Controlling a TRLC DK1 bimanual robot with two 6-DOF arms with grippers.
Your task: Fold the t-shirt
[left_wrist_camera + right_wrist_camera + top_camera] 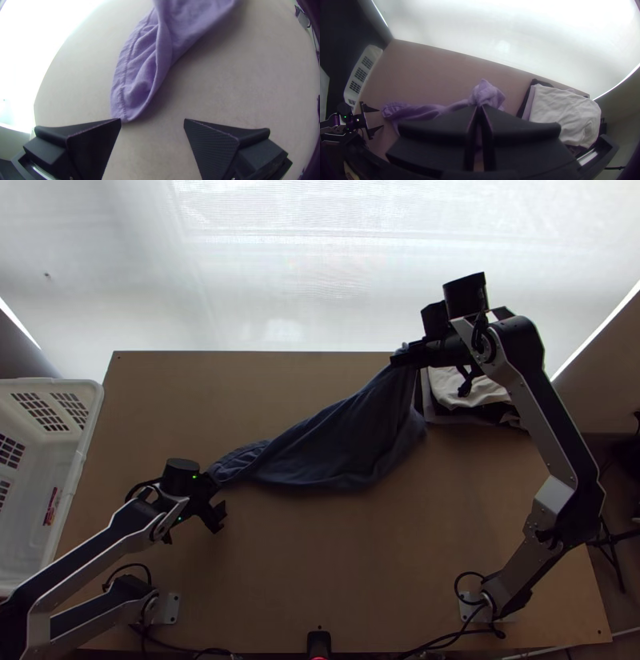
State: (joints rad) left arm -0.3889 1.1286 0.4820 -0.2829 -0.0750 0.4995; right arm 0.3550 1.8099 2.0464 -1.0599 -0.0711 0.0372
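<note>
"What has your one t-shirt (344,440)?"
"Your right gripper (398,358) pinches one bunched end; your left gripper (218,498), two fingers spread, is near the other. The shirt slants over your one table (296,556), between one basket (90,420) and one cloth stack (472,390)."

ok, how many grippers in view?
2. Left gripper: open, by the t-shirt's left end. Right gripper: shut on the t-shirt, near the table's far edge.

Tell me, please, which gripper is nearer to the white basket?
Left. The left gripper is a little right of the basket; the right gripper is much farther right, holding the t-shirt.
</note>
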